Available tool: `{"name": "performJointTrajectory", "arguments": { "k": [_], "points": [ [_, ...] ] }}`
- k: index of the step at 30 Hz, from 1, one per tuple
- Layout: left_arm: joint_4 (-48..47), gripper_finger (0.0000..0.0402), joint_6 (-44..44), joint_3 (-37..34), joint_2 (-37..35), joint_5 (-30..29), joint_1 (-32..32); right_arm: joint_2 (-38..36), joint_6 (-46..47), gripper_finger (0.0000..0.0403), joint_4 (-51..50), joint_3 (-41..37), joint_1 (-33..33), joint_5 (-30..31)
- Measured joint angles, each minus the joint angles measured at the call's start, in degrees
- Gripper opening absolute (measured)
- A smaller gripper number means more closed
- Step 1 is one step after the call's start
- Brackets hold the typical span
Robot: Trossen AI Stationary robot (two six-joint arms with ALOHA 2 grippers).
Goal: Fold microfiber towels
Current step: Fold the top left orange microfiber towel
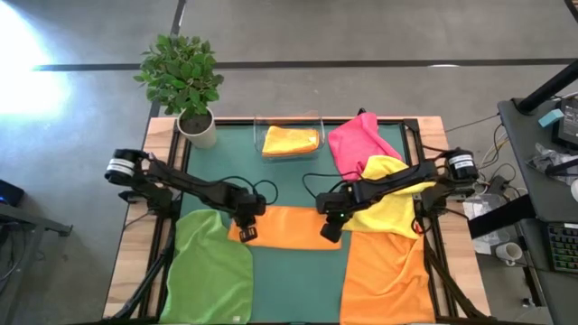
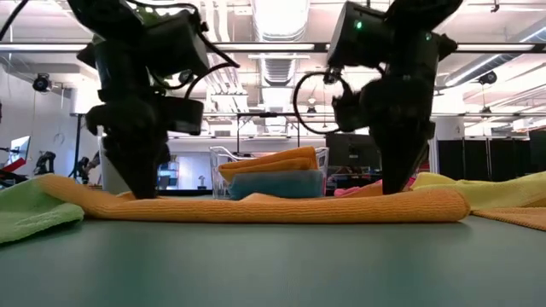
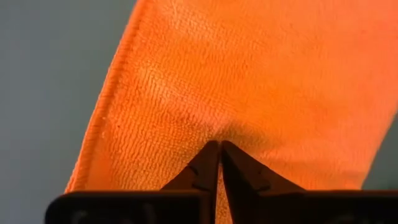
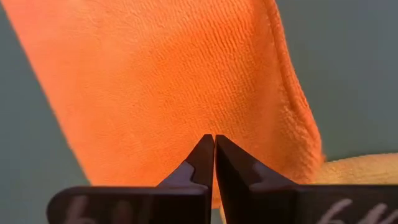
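On the green mat [image 1: 289, 190], most is left: green towel [image 1: 212, 266], big orange towel [image 1: 384, 275], yellow towel [image 1: 393, 203], pink towel [image 1: 357, 140] lie loose; the tray [image 1: 289, 122] holds a folded stack. Mid-mat, the half-folded orange towel [image 1: 287, 227] is pinched at both ends: left gripper [image 1: 246, 231] and right gripper [image 1: 330, 230], each straight down, jaws pressed together on cloth.

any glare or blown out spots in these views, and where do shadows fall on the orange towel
High view: strong glare whitens the floor at the upper left corner. Low view: ceiling lights blow out overhead, leaving both arms near-silhouettes above the orange towel. Left wrist view: a soft shadow darkens the cloth just ahead of the left gripper. Right wrist view: even light, with only slight shading by the right gripper.
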Motion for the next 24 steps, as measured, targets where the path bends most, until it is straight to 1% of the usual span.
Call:
{"name": "performJointTrajectory", "arguments": {
  "k": [3,6,10,15,16,19,22,24],
  "points": [
    [1.1,0.0011,0.1,0.3,2.4,-3.6,0.4,2.0,0.2,0.0008,0.6,0.0,0.0,0.0],
    [1.2,0.0004,2.5,0.3,4.5,-9.6,1.7,3.7,2.7,0.0008,1.0,0.2,-0.1,0.3],
    [1.6,0.0002,7.9,0.2,6.2,-16.7,4.5,5.1,6.8,0.0008,0.9,0.5,-0.1,0.4],
    [2.8,0.0001,16.2,0.2,6.3,-24.4,10.3,5.2,8.3,0.0008,1.2,1.9,-0.2,0.9],
    [3.2,0.0001,17.9,0.2,6.0,-25.4,11.6,5.3,8.2,0.0008,1.6,2.6,-0.2,1.0],
    [2.3,0.0,20.9,1.3,5.2,-25.9,14.9,5.4,6.8,0.0008,1.2,4.6,-0.2,1.7],
    [-2.0,0.0,21.0,2.4,3.2,-25.9,16.1,4.7,6.0,0.0008,0.7,6.7,-0.2,1.7],
    [-2.6,0.0,21.0,3.6,0.9,-25.8,16.1,3.2,5.6,0.0008,0.7,7.8,-0.1,2.0]
  ]
}}
